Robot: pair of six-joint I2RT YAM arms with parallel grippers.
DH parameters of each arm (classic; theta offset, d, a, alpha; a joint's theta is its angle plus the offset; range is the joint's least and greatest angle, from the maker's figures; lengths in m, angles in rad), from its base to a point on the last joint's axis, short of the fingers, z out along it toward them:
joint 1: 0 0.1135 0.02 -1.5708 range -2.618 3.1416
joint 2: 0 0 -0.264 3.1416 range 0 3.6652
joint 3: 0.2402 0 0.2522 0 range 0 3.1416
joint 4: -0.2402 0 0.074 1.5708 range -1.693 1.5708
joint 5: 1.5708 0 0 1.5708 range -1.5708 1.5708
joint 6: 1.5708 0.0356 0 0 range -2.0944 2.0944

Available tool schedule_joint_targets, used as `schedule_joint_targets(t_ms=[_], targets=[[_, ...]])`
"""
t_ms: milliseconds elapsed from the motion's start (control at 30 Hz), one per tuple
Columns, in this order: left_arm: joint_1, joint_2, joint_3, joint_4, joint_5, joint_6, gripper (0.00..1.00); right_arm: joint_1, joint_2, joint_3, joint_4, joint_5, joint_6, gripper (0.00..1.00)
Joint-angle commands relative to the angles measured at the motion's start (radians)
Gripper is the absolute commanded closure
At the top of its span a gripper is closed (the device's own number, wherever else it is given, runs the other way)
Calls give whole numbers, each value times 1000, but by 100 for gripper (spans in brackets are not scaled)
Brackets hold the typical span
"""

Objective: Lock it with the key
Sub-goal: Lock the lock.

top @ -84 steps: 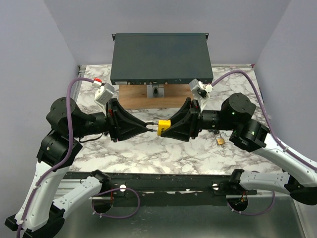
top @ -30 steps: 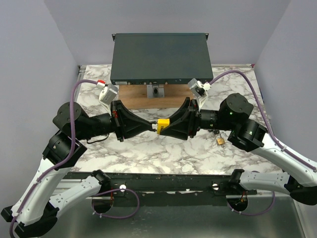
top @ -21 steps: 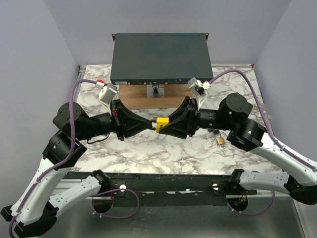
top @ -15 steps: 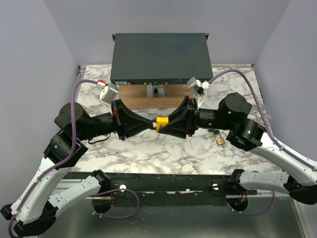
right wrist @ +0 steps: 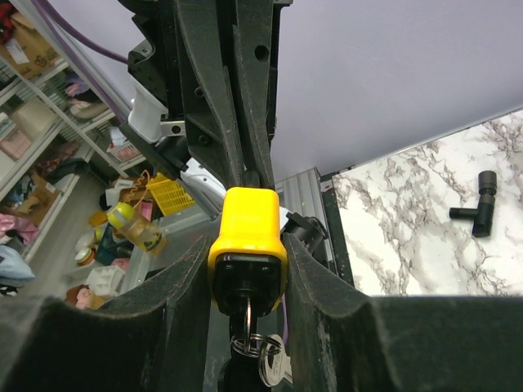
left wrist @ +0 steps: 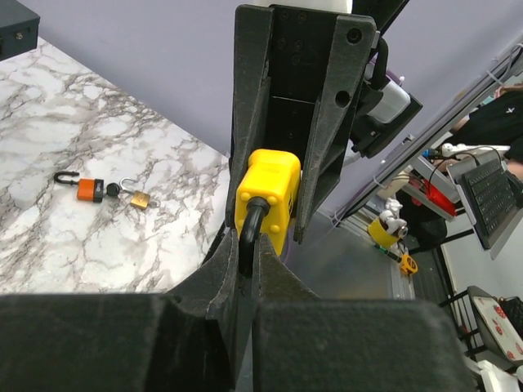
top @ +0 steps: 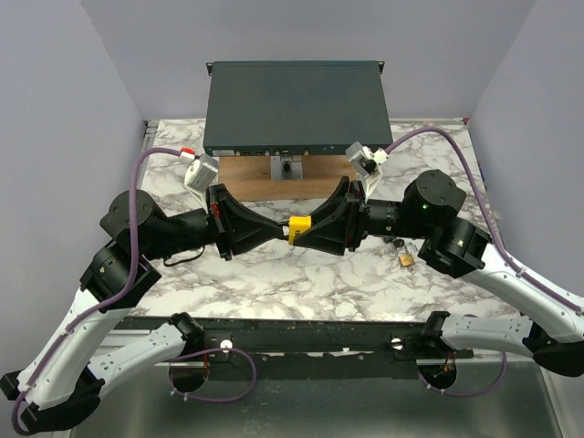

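Notably, the key (left wrist: 88,190) hangs on a ring near the right gripper (right wrist: 247,245), which clamps the yellow padlock (right wrist: 248,214); the left gripper (left wrist: 245,263) pinches its shackle (left wrist: 248,224).

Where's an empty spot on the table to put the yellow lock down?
On the marble table, the front strip between the yellow padlock and the near edge looks bare. The back is crowded by the black box and wooden board; a brass padlock lies toward the right.
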Motion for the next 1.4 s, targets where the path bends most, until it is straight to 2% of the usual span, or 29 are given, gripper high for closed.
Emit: schedule_joint_targets(t_ms=[0, 167, 333, 567, 733, 967, 1067, 1167, 1233, 1267, 1367], targets=[[-75, 76, -7, 20, 94, -37, 100, 18, 102, 13, 82, 68, -13, 99], [-81, 86, 11, -3, 57, -29, 100, 23, 98, 8, 82, 77, -17, 99], [-81, 117, 93, -182, -117, 29, 100, 23, 71, 12, 31, 108, -36, 99], [-89, 155, 133, -275, -253, 49, 94, 23, 67, 26, 17, 135, -49, 99], [-95, 159, 120, -275, -267, 55, 84, 22, 71, 27, 14, 138, -56, 99], [-96, 154, 116, -261, -268, 49, 80, 22, 74, 22, 20, 134, -56, 99], [-97, 147, 108, -241, -280, 37, 83, 22, 73, 15, 26, 132, -53, 99], [-97, 135, 103, -225, -314, 24, 100, 22, 74, 13, 23, 136, -54, 99], [-97, 121, 102, -219, -350, 24, 100, 23, 69, 10, 22, 141, -56, 99], [-97, 106, 96, -211, -363, 25, 100, 23, 64, 10, 19, 146, -60, 96], [-97, 56, 80, -164, -367, 34, 100, 23, 38, 6, 23, 152, -76, 70]])
